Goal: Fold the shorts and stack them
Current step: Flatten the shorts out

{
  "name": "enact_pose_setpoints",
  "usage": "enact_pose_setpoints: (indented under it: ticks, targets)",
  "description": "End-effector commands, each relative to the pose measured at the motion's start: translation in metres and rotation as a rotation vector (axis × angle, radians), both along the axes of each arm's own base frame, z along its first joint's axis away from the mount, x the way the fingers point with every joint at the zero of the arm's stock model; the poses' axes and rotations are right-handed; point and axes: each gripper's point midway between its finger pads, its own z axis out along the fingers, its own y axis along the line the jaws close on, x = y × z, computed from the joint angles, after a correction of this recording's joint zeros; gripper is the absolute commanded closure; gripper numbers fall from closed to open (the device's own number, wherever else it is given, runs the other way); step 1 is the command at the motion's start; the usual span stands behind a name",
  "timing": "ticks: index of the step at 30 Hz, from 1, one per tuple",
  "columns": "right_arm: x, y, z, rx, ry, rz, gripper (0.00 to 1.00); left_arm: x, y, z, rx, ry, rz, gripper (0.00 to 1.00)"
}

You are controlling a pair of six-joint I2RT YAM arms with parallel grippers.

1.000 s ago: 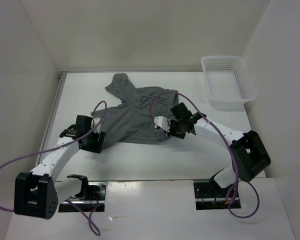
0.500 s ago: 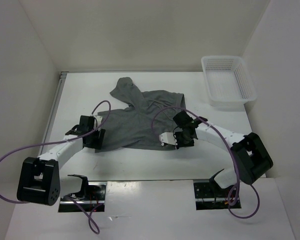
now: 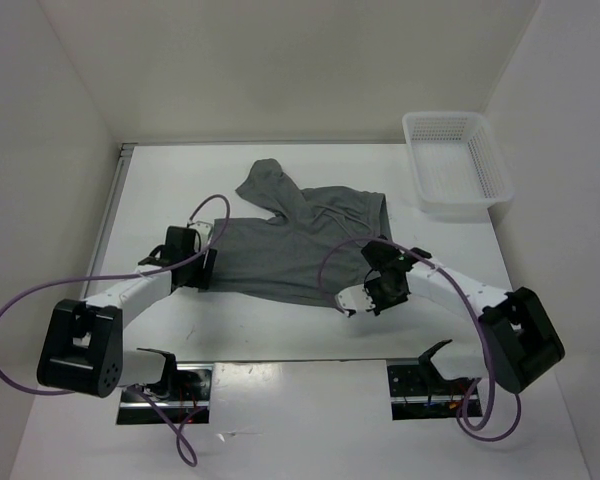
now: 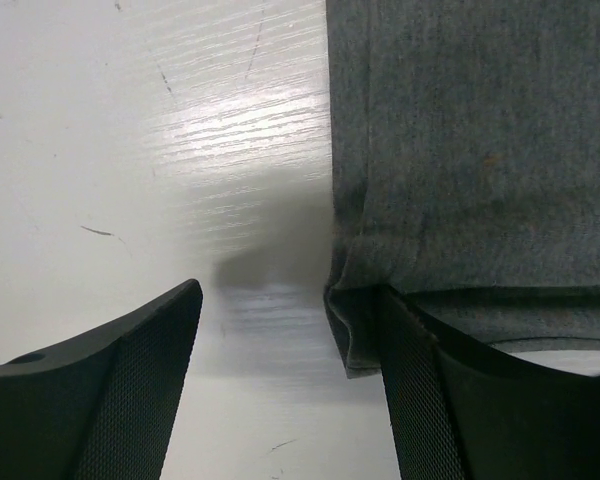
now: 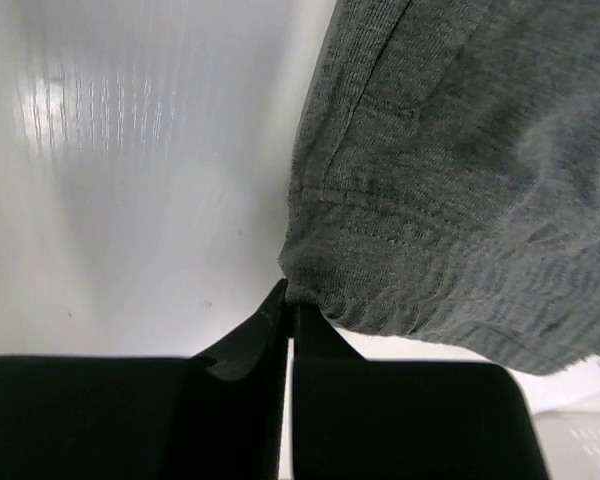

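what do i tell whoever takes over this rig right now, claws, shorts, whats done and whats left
Left claw: open, low over the table, with the near left corner of the shorts lying loose beside one finger, not gripped.
Right claw: shut on the near right hem of the shorts.
Shorts: spread mostly flat mid-table between the two arms, with the far part bunched toward the back wall. The white mesh basket sits at the far right corner, apart from them.
Done: the shorts are roughly laid out.
Left: no fold is made yet, so flatten the bunched part, fold, then stack.
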Motion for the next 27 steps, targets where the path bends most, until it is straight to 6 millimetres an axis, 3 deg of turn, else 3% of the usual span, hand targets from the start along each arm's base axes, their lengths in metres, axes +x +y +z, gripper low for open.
enact_pose_setpoints:
  ticks: [1, 4, 5, 7, 8, 11, 14, 18, 19, 21, 23, 27]
  targets:
    - [-0.008, -0.019, 0.009, -0.05, -0.017, 0.042, 1.0, -0.034, 0.006, -0.018, 0.036, 0.136, -0.006, 0.23]
    - [0.01, -0.005, 0.029, 0.035, -0.119, 0.018, 0.86, -0.035, 0.002, -0.006, 0.022, 0.145, -0.015, 0.23]
    - [0.012, -0.001, 0.034, 0.055, -0.134, 0.011, 0.72, -0.034, 0.0, 0.001, 0.011, 0.15, -0.021, 0.23]
    - [0.02, 0.006, 0.055, 0.111, -0.188, -0.025, 0.51, -0.033, -0.004, 0.009, 0.001, 0.148, -0.037, 0.23]
    - [0.018, 0.008, 0.061, 0.131, -0.186, -0.039, 0.31, -0.035, -0.004, 0.01, 0.003, 0.163, -0.037, 0.23]
    - [0.017, 0.01, 0.093, 0.186, -0.242, -0.071, 0.18, -0.029, -0.008, 0.024, -0.017, 0.134, -0.046, 0.23]
    - [0.021, 0.02, 0.122, 0.289, -0.296, -0.127, 0.18, -0.022, -0.011, 0.033, -0.029, 0.103, -0.052, 0.23]
    - [0.056, 0.071, 0.154, 0.567, -0.288, -0.323, 0.2, 0.006, -0.025, 0.047, -0.071, 0.029, -0.084, 0.23]
    - [0.061, 0.084, 0.135, 0.558, -0.2, -0.367, 0.21, 0.011, -0.027, 0.048, -0.079, 0.022, -0.089, 0.22]
    - [0.068, 0.103, 0.123, 0.603, -0.102, -0.473, 0.27, 0.011, -0.035, 0.042, -0.076, 0.049, -0.114, 0.22]
    - [0.069, 0.107, 0.093, 0.574, -0.037, -0.515, 0.3, 0.011, -0.035, 0.03, -0.035, 0.057, -0.116, 0.22]
    - [0.062, 0.103, 0.058, 0.509, -0.032, -0.46, 0.46, 0.004, -0.031, 0.009, -0.002, 0.092, -0.11, 0.22]
